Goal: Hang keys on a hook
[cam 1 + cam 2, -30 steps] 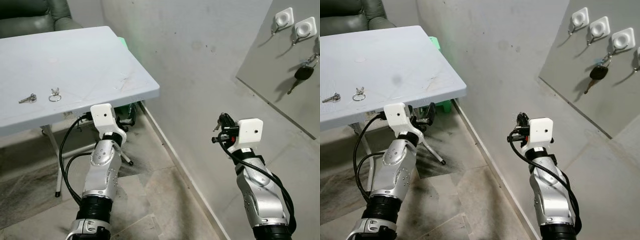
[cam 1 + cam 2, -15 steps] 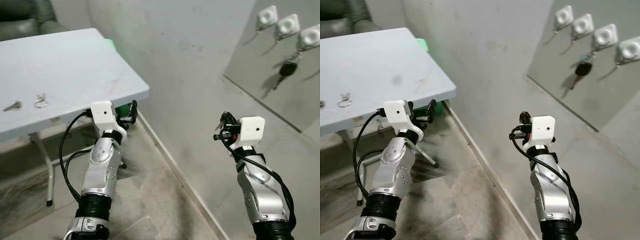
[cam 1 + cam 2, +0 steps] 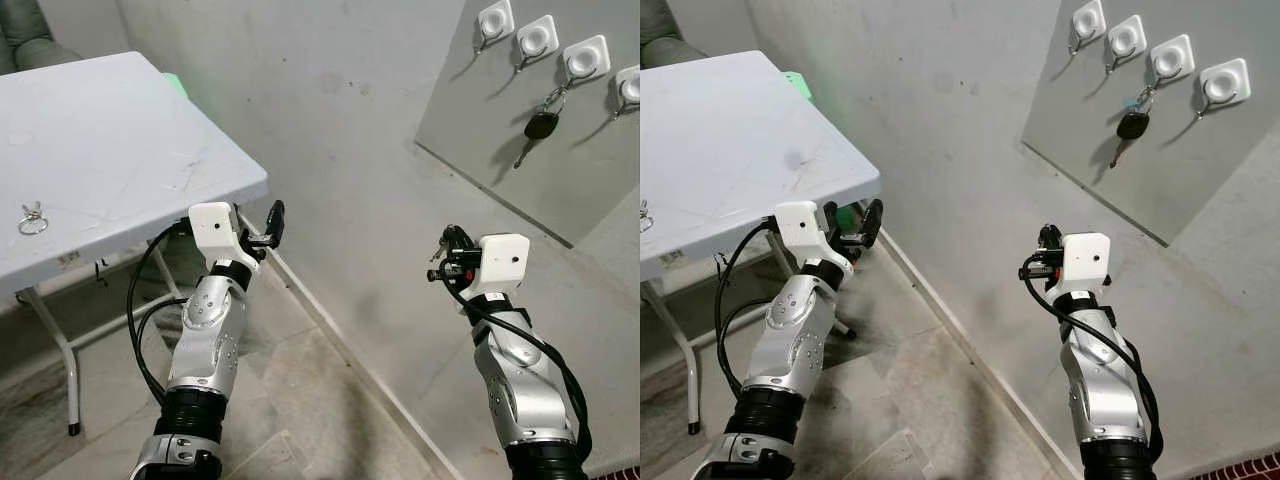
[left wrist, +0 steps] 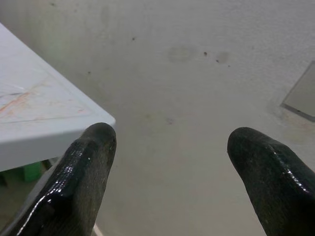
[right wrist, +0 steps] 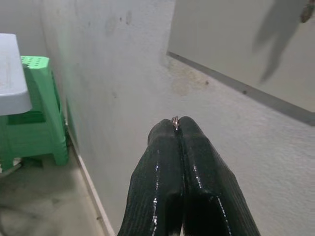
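Right wrist view: two glossy black fingers (image 5: 162, 167) of the right gripper (image 3: 446, 256) pressed flat together, a sliver of metal ring, the keys (image 5: 175, 120), pinched at the very tips. In the head views, small keys dangling from that gripper, raised before the rough grey plaster wall (image 3: 340, 120), well below the smoother grey panel (image 3: 520, 150) up on the wall. Four square white hooks (image 3: 586, 59) in a row along the panel's top, rounded knobs at their centres; a black-headed car key (image 3: 540, 125) on a ring hanging from the third. Left gripper (image 3: 272, 222) held near the corner of the white plastic table (image 3: 120, 150), its blunt, shiny fingers (image 4: 88, 162) spread wide apart, gripping nothing. Matte, faintly scratched tabletop on thin metal legs; another key ring (image 3: 31, 218) lying flat on it, far from both grippers. A perforated green plastic stool (image 5: 37, 113) beside the table against the wall. Mottled stone tiles on the floor (image 3: 320, 400).
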`<state>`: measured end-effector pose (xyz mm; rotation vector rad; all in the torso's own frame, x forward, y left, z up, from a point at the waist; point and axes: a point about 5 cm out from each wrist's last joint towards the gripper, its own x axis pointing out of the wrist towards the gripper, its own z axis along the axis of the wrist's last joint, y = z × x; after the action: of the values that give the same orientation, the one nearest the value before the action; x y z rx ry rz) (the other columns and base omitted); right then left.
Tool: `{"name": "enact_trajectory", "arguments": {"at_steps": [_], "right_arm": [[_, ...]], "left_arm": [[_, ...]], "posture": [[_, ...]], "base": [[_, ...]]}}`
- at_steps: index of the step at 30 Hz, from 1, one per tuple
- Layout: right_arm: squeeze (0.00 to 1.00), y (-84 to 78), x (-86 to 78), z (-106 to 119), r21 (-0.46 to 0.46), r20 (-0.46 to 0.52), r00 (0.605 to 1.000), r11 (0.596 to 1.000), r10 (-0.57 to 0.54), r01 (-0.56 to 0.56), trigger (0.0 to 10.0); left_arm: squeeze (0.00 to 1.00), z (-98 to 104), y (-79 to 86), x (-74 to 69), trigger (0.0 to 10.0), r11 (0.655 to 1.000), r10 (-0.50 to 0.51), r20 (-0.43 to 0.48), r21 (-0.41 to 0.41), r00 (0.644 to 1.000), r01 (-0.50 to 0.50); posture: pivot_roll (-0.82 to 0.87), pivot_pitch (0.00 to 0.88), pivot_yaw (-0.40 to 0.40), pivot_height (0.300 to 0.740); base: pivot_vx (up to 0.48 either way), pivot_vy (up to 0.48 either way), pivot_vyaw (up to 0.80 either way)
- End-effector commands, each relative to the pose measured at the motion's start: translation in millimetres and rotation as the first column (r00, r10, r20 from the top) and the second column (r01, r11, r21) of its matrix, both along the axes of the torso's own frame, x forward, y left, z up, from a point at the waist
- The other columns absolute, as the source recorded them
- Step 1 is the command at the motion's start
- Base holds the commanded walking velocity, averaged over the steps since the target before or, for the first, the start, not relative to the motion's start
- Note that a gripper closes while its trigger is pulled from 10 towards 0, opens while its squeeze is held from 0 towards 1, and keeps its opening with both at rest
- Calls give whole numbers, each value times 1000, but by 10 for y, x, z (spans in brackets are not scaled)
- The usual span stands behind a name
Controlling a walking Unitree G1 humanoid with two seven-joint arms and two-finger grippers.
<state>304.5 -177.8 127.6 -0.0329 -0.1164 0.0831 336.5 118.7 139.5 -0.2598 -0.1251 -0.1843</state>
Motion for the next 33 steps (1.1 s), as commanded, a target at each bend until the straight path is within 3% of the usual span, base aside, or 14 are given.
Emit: {"name": "enact_trajectory", "arguments": {"at_steps": [1, 11, 16, 18, 21, 23, 33], "right_arm": [[0, -29, 19, 17, -7, 0, 1000, 1000, -8, 8, 10000], [0, -15, 23, 13, -4, -4, 1000, 1000, -4, 4, 10000], [0, -7, 23, 11, -6, -3, 1000, 1000, 0, 0, 10000], [0, -6, 23, 11, -7, -3, 1000, 1000, 1, -1, 10000], [0, -4, 22, 11, -7, -4, 1000, 1000, 2, -2, 10000], [0, -3, 22, 10, -8, -4, 1000, 1000, 2, -2, 10000], [0, -6, 18, 4, -13, -7, 1000, 1000, 3, -3, 10000]], "left_arm": [[0, 19, -45, -1, 10000, 1000, -18, 12, -1, 1000, 18], [0, 22, -67, -4, 10000, 999, -33, 18, -2, 999, 33], [0, 37, -94, -17, 10000, 997, -64, 37, 35, 997, 63], [0, 27, -95, -26, 10000, 997, -76, 28, 7, 997, 76], [0, 31, -95, -26, 10000, 997, -71, 34, 4, 997, 71], [0, 34, -91, -20, 10000, 998, -54, 35, -20, 998, 55], [0, 10, -77, -7, 10000, 1000, -17, 16, 12, 1000, 17]], "posture": [[-28, 0, -55, 740], [-28, 0, -56, 740], [-27, 0, -57, 740], [-27, 0, -57, 740], [-27, 0, -57, 740], [-27, 0, -57, 740], [-27, 0, -59, 740]], "base": [[0, 0, -731], [0, 0, -731], [0, 0, -731], [0, -418, -731], [0, -480, -731], [0, 0, -731], [0, 0, -731]]}}
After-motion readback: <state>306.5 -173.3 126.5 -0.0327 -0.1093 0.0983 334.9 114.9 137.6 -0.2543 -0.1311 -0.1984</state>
